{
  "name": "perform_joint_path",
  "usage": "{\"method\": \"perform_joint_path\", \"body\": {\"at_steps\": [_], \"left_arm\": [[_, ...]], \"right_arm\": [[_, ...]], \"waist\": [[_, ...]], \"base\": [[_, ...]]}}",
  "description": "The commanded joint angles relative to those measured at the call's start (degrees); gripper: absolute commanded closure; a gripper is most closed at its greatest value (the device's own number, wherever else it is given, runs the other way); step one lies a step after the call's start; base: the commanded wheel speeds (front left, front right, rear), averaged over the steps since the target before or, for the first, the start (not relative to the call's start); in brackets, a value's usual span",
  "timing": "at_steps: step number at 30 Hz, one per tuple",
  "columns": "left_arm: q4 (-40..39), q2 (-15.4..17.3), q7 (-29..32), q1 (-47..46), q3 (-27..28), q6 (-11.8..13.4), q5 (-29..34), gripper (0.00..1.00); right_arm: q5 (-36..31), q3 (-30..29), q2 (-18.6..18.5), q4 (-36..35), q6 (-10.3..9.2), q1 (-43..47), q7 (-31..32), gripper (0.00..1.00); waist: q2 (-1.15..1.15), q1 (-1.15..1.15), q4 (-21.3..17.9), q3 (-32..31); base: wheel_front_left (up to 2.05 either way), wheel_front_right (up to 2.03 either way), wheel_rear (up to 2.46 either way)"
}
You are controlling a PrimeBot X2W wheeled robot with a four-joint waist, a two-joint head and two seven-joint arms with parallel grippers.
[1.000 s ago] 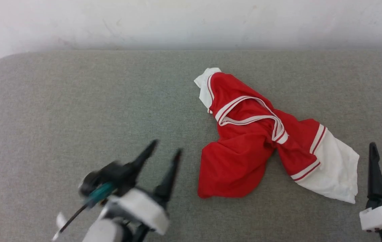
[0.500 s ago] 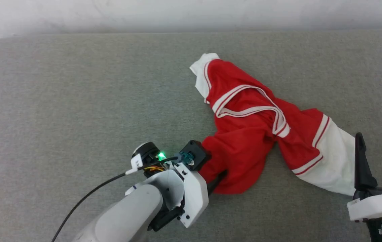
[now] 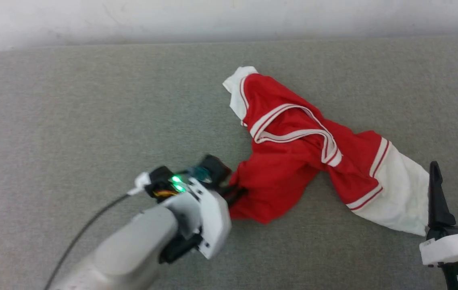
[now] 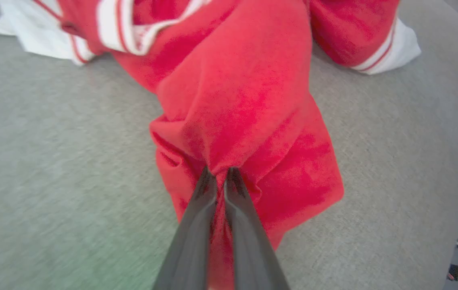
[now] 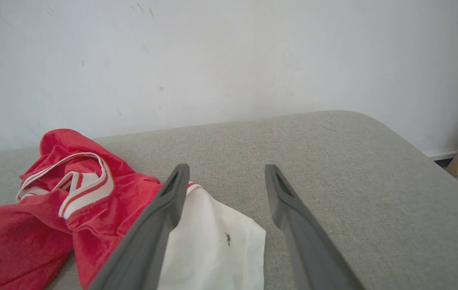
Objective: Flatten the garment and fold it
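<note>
Garment [image 3: 289, 173] lies crumpled on the grey padded surface [image 3: 92, 121], with one edge pinched by the left gripper [image 4: 219, 174].
The left fingers are pressed together on a bunched fold of red fabric at their tips. The rest of the shirt spreads ahead of them, with the striped neckline and both white sleeve ends beyond. The right gripper [image 3: 451, 167] has its fingers spread wide, gripping nothing. The white sleeve end [image 5: 217, 241] lies just beside and partly behind the finger nearer the shirt. A pale wall [image 5: 213, 60] rises past those fingertips.
</note>
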Motion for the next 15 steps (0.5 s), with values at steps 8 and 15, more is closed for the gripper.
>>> {"method": "perform_joint_path", "body": {"at_steps": [8,15], "left_arm": [[-22.3,16.0,5.5,14.9,3.1,4.2,-8.5,1.0],[-31.6,18.6,4.8,30.1,1.8,10.3,-15.4,1.0]], "right_arm": [[0.3,-0.3,0.1,-1.2,-0.05,1.1,1.4,0.0],[0.2,-1.0,0.1,-1.3,-0.05,1.4,2.2,0.0]], "waist": [[0.0,-0.01,5.4,-2.7],[0.0,-0.01,7.3,-0.3]], "base": [[0.0,0.0,0.0],[0.0,0.0,0.0]]}}
